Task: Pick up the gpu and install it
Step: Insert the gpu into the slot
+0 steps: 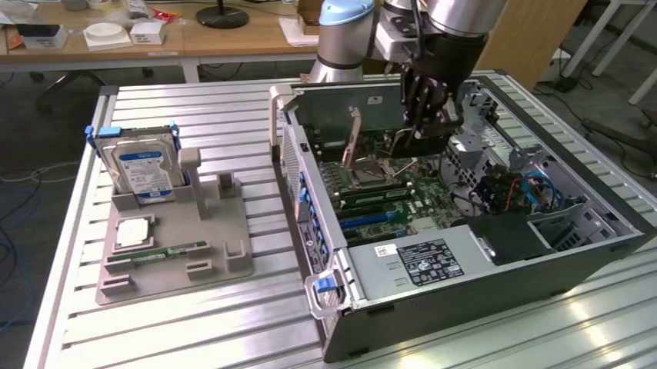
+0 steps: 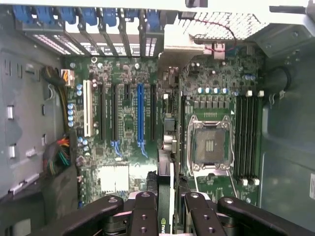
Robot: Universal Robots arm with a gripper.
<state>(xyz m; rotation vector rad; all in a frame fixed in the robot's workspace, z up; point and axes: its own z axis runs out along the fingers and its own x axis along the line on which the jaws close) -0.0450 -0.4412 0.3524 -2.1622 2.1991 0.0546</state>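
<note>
Above the open PC case [image 1: 575, 254] | our gripper [image 2: 165, 206] clamps the gpu [image 2: 166, 182] edge-on over the motherboard [image 2: 123, 123] | we'd square card to blue slot [image 2: 140, 115], descending slowly.

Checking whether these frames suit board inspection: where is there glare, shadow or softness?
Exterior view: bright glare streaks on the table near the case, whose interior stays dim. Wrist view: the motherboard is evenly lit and readable, while the pincer holding the gpu looks dark and soft up close.
</note>
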